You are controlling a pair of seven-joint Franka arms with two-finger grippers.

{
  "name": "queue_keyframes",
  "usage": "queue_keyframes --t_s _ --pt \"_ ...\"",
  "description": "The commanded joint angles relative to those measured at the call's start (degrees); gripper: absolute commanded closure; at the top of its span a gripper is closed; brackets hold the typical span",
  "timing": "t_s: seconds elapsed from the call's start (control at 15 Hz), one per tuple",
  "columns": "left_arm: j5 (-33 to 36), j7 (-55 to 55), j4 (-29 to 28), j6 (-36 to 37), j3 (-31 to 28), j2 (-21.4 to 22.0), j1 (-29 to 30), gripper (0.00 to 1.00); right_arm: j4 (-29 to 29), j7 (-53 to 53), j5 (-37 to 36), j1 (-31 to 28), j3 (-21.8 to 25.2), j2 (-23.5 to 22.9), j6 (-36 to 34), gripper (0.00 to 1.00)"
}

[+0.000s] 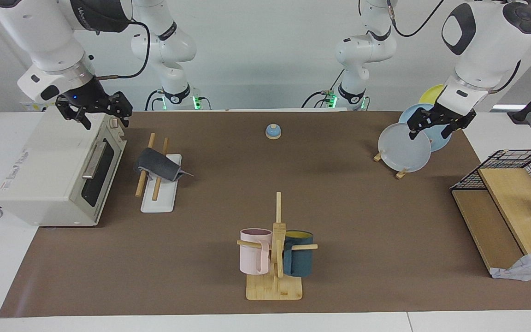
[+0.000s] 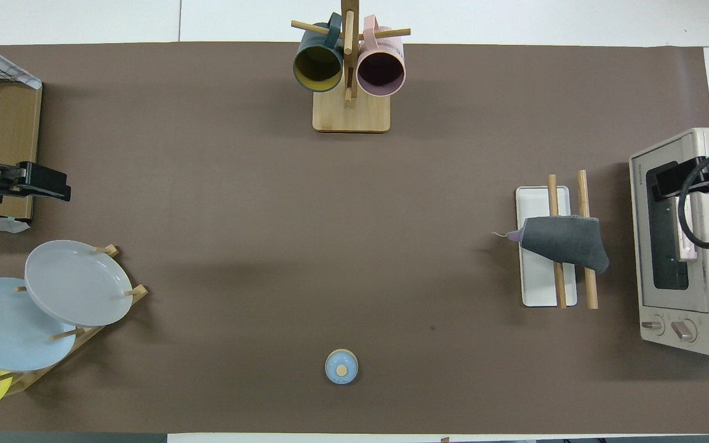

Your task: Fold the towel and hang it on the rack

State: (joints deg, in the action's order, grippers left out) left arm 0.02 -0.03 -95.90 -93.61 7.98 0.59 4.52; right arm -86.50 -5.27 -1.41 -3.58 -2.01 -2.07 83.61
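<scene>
The towel, dark grey face out, hangs folded over the two wooden dowels of the rack, which stands on a white base next to the toaster oven. A small purple corner shows at its edge in the overhead view; the towel and rack show there too. My right gripper is open and empty, raised over the toaster oven's top front edge; it also shows overhead. My left gripper is open and empty, raised near the plate stand; it also shows overhead.
A toaster oven stands at the right arm's end. A plate stand with round plates and a wire-and-wood shelf with a white patterned cloth stand at the left arm's end. A mug tree and a small blue bell stand mid-table.
</scene>
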Motion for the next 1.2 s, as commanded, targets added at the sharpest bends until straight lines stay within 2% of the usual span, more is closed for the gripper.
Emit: queue_keyframes --t_s 0.0,0.2,1.13 --pt "0.77 0.38 0.45 0.79 -0.25 -0.07 -0.13 0.00 0.89 1.14 -0.17 -0.81 -0.19 0.05 -1.95 0.00" --pt "0.77 0.38 0.45 0.88 -0.25 -0.07 -0.13 0.00 2.30 1.14 -0.08 -1.26 0.08 -0.31 -4.25 0.00" --pt "0.77 0.38 0.45 0.79 -0.25 -0.07 -0.13 0.00 2.57 1.23 0.27 -0.55 -0.37 -0.66 -3.19 0.00"
